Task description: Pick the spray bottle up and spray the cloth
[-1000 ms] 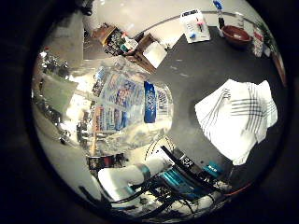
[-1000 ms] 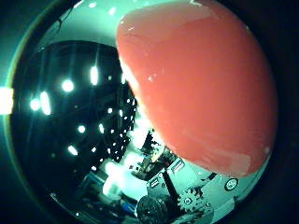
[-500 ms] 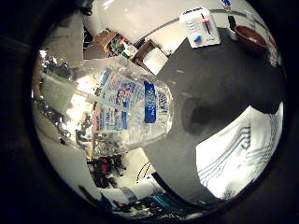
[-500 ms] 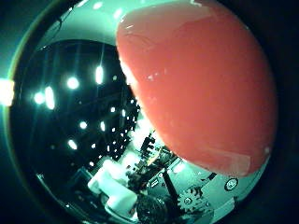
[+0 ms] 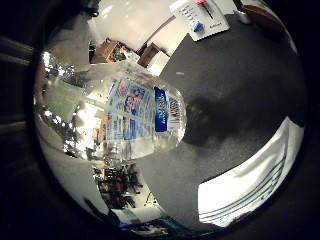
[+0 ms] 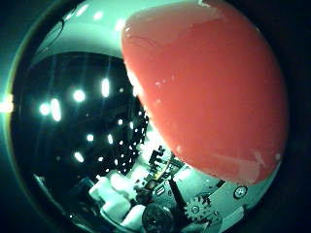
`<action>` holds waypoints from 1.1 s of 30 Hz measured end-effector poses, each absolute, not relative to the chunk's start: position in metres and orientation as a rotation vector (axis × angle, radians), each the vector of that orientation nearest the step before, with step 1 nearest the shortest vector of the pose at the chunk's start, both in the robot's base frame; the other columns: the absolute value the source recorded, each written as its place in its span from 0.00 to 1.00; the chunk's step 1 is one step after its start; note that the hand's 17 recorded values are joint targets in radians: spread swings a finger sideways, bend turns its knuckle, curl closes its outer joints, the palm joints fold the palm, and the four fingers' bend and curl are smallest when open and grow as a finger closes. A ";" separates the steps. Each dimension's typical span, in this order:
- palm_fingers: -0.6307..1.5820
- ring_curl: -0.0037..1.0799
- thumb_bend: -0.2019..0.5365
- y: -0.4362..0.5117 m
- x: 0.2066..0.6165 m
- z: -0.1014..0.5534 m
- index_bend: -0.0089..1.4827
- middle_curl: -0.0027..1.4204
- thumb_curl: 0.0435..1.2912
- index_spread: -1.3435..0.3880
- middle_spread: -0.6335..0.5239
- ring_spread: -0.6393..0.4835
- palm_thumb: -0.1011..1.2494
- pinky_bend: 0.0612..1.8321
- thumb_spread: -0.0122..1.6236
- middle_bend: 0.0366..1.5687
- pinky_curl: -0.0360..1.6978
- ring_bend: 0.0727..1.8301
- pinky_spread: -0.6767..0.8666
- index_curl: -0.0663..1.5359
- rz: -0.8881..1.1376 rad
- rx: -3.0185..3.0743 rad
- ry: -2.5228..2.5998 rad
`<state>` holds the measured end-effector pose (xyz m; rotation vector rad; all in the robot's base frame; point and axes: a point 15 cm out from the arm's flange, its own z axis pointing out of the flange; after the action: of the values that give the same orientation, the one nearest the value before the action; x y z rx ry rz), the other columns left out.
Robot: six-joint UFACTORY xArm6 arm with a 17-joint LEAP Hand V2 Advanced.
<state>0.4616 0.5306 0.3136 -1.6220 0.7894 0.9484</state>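
Observation:
The spray bottle's clear body, with a blue and white label, sits close against my palm in the little finger side view. Its red spray head fills much of the thumb side view. White fingers and geared parts of my right hand curl in beside the red head, so the hand is shut on the bottle. The white cloth with thin dark stripes lies on the dark grey table, below the bottle and off to one side. The bottle's shadow falls on the table beside the cloth.
A white toaster-like appliance with a red lever and a small blue knob stands on the table's far side. A dark bowl stands near it. Cardboard boxes sit on the floor beyond the table edge.
The whole picture has shifted, so my hand has moved with the bottle. The cloth now shows larger and nearer the picture's edge. The bottle stays fixed against my palm.

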 end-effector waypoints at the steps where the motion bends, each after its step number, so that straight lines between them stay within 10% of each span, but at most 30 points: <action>1: 0.77 0.55 0.21 0.531 0.461 0.314 0.64 0.51 0.64 0.58 0.36 0.36 0.58 0.68 0.50 0.77 0.35 0.74 0.17 0.45 0.947 -1.623 0.788; 6: 0.61 0.48 0.21 0.530 0.457 0.316 0.43 0.46 0.52 0.49 0.29 0.30 0.52 0.65 0.53 0.60 0.31 0.63 0.12 0.43 0.930 -1.654 0.766; 18: 0.30 0.24 0.22 0.519 0.457 0.317 0.35 0.28 0.32 0.52 0.45 0.74 0.38 0.51 0.61 0.25 0.21 0.31 0.76 0.33 0.821 -1.791 0.722; 33: 0.29 0.19 0.23 0.506 0.457 0.357 0.15 0.21 0.26 0.53 0.50 0.83 0.33 0.34 0.59 0.09 0.15 0.13 0.80 0.26 0.688 -1.859 0.660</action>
<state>0.4567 0.5060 0.3573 -1.8590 0.6596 0.6884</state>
